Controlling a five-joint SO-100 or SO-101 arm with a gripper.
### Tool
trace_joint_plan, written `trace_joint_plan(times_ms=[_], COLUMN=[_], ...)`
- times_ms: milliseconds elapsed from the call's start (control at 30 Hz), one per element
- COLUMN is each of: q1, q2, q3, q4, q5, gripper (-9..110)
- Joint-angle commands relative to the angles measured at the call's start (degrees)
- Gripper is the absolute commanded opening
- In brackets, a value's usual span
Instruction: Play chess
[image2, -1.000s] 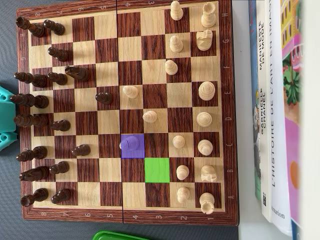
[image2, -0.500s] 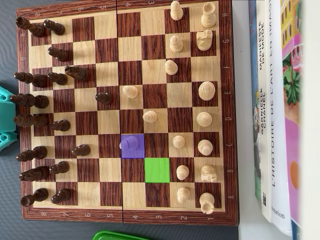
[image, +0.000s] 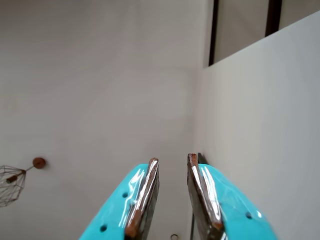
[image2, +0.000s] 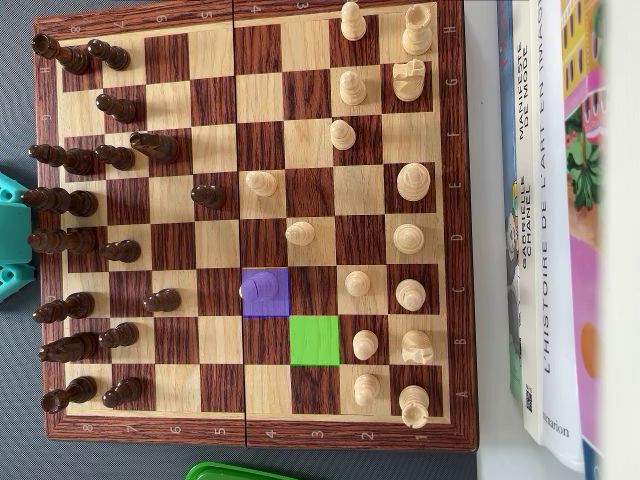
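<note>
In the wrist view the turquoise end effector (image: 172, 162) pointed up at a white wall, its fingers parted by a narrow gap and holding nothing. In the overhead view the chessboard (image2: 455, 230) lay on the table beside some books (image2: 550, 200). A light bishop (image2: 262, 289) stood on a purple-marked square (image2: 280, 305), diagonally adjoining an empty green-marked square (image2: 314, 340).

Your gripper (image: 172, 161) points upward in the wrist view, w/ both turquoise fingers (image: 122, 200) rising from the bottom edge, dark shiny inner faces turned toward each other. Jaws stand slightly apart, narrow gap btwn the tips, nothing held. In the overhead view only a small turquoise bit of your arm (image2: 12, 235) shows at the left edge, rest out of frame
</note>
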Motion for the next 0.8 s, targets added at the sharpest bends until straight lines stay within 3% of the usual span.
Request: trace_joint_plan(times_ms=[0,767], q1=[0.0,0.0], q2=[-0.53,-0.7], q3=[1.23,0.53], q4=[0.7,0.79], q5=[-0.26,-0.35], gripper=[10,10])
